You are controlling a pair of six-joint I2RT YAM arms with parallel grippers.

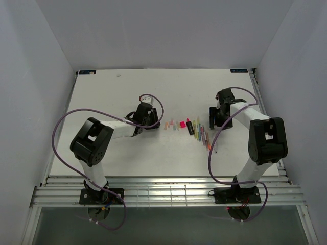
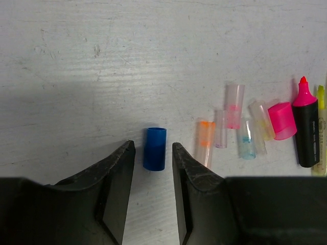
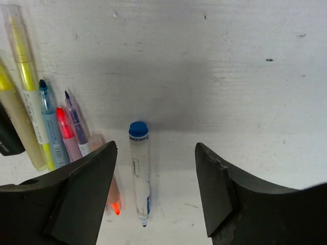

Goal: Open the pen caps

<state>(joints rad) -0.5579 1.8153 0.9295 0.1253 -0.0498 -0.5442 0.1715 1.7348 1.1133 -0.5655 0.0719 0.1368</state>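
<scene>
- Here, the left claw (image 2: pixel 153 147) is standing apart, tips flanking the blue cap (image 2: pixel 155 155) lying on the surface (image 2: pixel 153 61).
- The right claw (image 3: pixel 156 148) is gaping wide around a blue-ended pen (image 3: pixel 139 173).

The white, scuffed tabletop (image 1: pixel 153 92) carries a loose blue cap (image 2: pixel 154 148) lying alone on its side. To its right is a cluster of translucent caps (image 2: pixel 234 105), some touching. A solid pink cap (image 2: pixel 282 120) lies just beside a black highlighter (image 2: pixel 306 130) with a bare pink tip. Farther right, uncapped pens (image 3: pixel 48 127) lie side by side, and a clear pen (image 3: pixel 139 171) with a blue end lies apart from them.
</scene>
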